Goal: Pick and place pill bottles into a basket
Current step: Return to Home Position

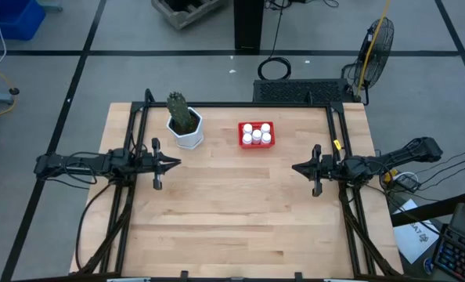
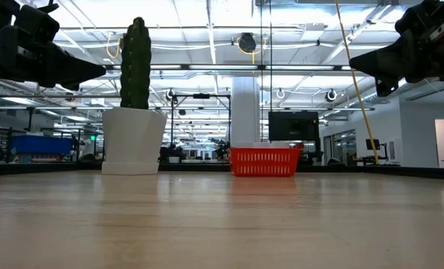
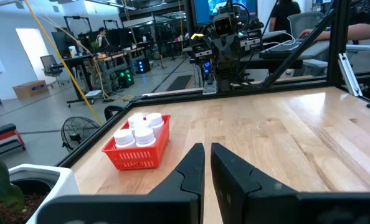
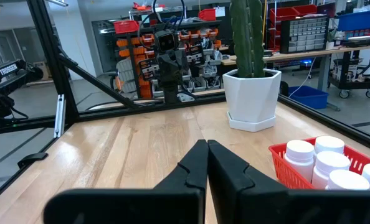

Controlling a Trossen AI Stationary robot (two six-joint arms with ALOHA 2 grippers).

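The red mesh basket (image 1: 256,135) stands on the table at the far middle, with several white pill bottles (image 1: 257,135) upright inside it. It also shows in the low view (image 2: 264,161), the left wrist view (image 3: 138,147) and the right wrist view (image 4: 322,165). My left gripper (image 1: 175,163) is shut and empty above the table's left side. My right gripper (image 1: 296,168) is shut and empty above the table's right side. Both are clear of the basket and point at each other.
A white hexagonal pot with a green cactus (image 1: 185,125) stands left of the basket, at the far left. Black frame rails (image 1: 131,141) run along the table's left, right and far edges. Bare wood lies between the two grippers and toward the near edge.
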